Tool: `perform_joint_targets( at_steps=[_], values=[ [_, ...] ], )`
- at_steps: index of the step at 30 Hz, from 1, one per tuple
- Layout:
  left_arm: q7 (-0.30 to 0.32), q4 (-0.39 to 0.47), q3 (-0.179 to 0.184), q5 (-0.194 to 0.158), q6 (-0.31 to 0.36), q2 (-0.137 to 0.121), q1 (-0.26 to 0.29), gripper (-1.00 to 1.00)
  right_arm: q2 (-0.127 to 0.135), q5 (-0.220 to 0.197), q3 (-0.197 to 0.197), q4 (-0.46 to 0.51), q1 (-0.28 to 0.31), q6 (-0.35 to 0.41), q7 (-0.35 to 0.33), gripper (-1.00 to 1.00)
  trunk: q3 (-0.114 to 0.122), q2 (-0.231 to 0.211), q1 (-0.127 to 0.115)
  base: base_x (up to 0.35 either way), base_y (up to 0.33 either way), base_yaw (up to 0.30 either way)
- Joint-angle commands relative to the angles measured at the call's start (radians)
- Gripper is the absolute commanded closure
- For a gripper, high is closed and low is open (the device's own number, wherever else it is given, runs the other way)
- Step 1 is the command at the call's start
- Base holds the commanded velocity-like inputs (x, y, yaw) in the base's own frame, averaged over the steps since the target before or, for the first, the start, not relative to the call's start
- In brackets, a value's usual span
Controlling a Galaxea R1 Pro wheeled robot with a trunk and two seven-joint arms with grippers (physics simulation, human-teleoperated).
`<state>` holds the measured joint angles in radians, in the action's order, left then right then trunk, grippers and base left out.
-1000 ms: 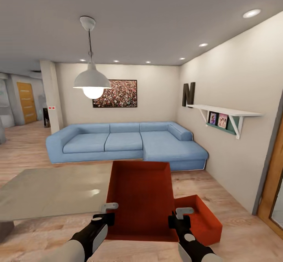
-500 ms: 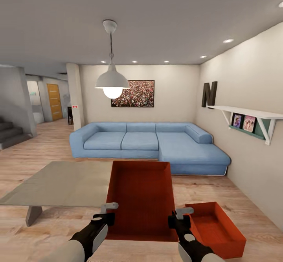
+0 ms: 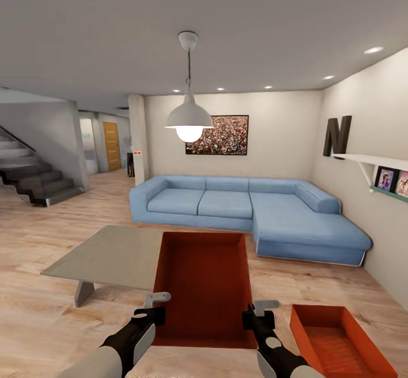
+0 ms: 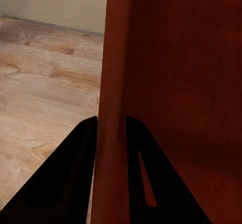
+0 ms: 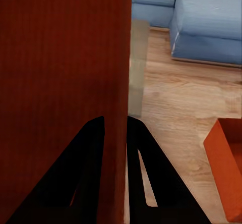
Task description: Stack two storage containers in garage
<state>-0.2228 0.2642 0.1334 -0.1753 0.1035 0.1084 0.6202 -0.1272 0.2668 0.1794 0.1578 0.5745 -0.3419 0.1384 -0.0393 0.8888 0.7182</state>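
Both grippers pinch one red-orange storage container: the left gripper point(image 3: 152, 309) clamps its left side wall near the near corner, the right gripper point(image 3: 256, 313) the right side wall opposite, each with one finger inside the wall and one outside, as the wrist views show point(image 4: 112, 133) point(image 5: 116, 133). Held this way, the carried container point(image 3: 204, 287) hangs level in front of the trunk, open top up, above the light wood plank floor point(image 3: 34, 332). It looks like a stiff, thin-walled, probably light box; the low plain walls are the natural place to grip, and a symmetric hold on the two long sides should keep it from twisting, though smooth walls could slip if the arms spread or jolt while driving. To the robot's right, low on the planks and apart from the held box, rests the second container point(image 3: 340, 344), still to be fetched. Just beyond the held box stands a grey low table point(image 3: 107, 253), its near right corner hidden behind the box. Farther off are the blue sectional sofa point(image 3: 249, 211), a pendant lamp point(image 3: 188, 120), a framed picture point(image 3: 217, 135) on the back wall, and dark stairs point(image 3: 34, 177) at far left.
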Motion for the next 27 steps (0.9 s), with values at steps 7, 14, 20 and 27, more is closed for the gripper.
perform_joint_targets(
  at_steps=[7, 14, 20, 27],
  values=[
    [-0.015, 0.004, -0.014, 0.017, 0.007, -0.006, 0.001, 1.00, 0.000, 0.008, 0.027, -0.001, 0.001, -0.003, 0.003, 1.00, -0.002, 0.001, 0.000, 0.000, 0.000, 0.300],
    [-0.015, 0.006, -0.014, 0.017, 0.007, -0.006, 0.001, 1.00, 0.000, 0.008, 0.027, -0.001, 0.001, -0.003, 0.003, 1.00, -0.002, 0.001, 0.000, 0.000, 0.000, 0.300],
    [-0.015, 0.006, -0.014, 0.017, 0.007, -0.006, 0.001, 1.00, 0.000, 0.008, 0.027, -0.001, 0.001, -0.003, 0.003, 1.00, -0.002, 0.001, 0.000, 0.000, 0.000, 0.300],
    [-0.015, 0.006, -0.014, 0.017, 0.007, -0.006, 0.001, 1.00, 0.000, 0.008, 0.028, -0.001, 0.001, -0.003, 0.003, 1.00, -0.002, 0.001, 0.000, 0.000, 0.000, 0.300]
  ],
)
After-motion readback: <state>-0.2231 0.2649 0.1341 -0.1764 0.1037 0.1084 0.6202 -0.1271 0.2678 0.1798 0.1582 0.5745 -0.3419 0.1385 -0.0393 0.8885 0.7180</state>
